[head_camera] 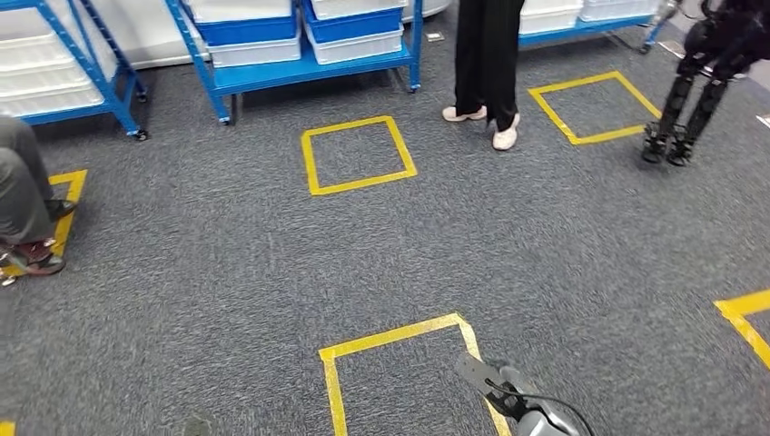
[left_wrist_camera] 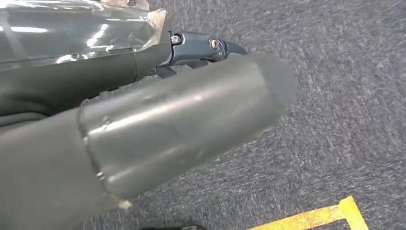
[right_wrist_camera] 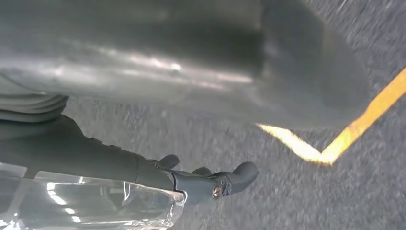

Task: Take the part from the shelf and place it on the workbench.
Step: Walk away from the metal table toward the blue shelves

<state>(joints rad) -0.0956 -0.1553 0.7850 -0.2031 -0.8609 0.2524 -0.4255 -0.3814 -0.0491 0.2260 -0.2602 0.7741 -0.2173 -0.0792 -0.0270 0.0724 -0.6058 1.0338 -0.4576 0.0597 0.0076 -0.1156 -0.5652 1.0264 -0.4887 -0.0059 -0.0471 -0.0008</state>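
The part cannot be made out: the bins are too far off to see into, so which one is holding it cannot be told. The blue shelf (head_camera: 300, 74) is standing at the far side of the room, carrying white bins (head_camera: 254, 50) and blue bins (head_camera: 350, 23) side by side. A second blue rack (head_camera: 95, 86) with white trays is standing to its left.

The right hand (head_camera: 513, 398) is hanging low at the near edge of the head view, over the tape of the nearest yellow square (head_camera: 399, 338), one finger stretching forward. In the right wrist view this hand's thick grey thumb (right_wrist_camera: 201, 62) is lying well apart from its dark fingers (right_wrist_camera: 225, 179), which are curling slightly at the tips and holding nothing. A clear glossy cover (right_wrist_camera: 95, 196) is wrapping the back of the hand.

The left hand (left_wrist_camera: 182, 124) is pointing down at the grey carpet (left_wrist_camera: 335, 96), its thumb sticking out straight and its dark fingers (left_wrist_camera: 201, 48) lying apart from it, gripping nothing.

Another taped square (head_camera: 357, 154) is lying between the robot and the shelf. A person in dark trousers (head_camera: 486, 54) is standing just right of the shelf, a seated person's leg (head_camera: 20, 186) is showing at the left edge, and another dark robot (head_camera: 699, 82) is standing at the far right.
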